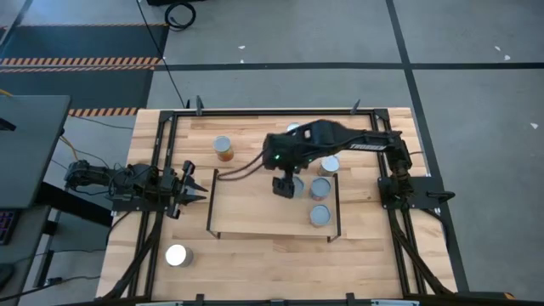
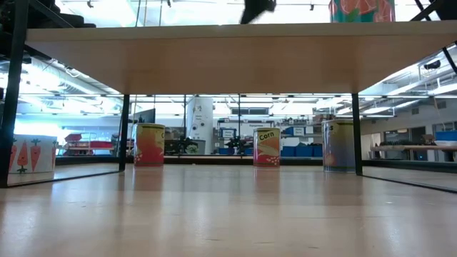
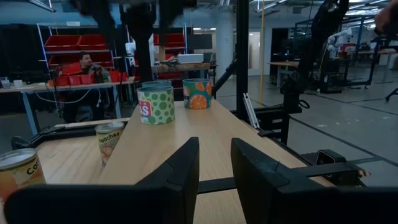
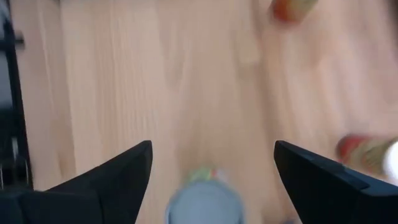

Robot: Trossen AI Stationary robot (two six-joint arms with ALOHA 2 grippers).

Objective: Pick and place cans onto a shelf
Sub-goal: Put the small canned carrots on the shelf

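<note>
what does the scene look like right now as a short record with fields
shelf: low light-wood board with black end frames, mid-table
cans on shelf: two clear in the high view, near its right end
cans off shelf: three behind the shelf, one at the table's front left
right gripper: over the shelf, fingers spread wide above a can lid, nothing gripped
left gripper: waits at the shelf's left end, empty
</note>
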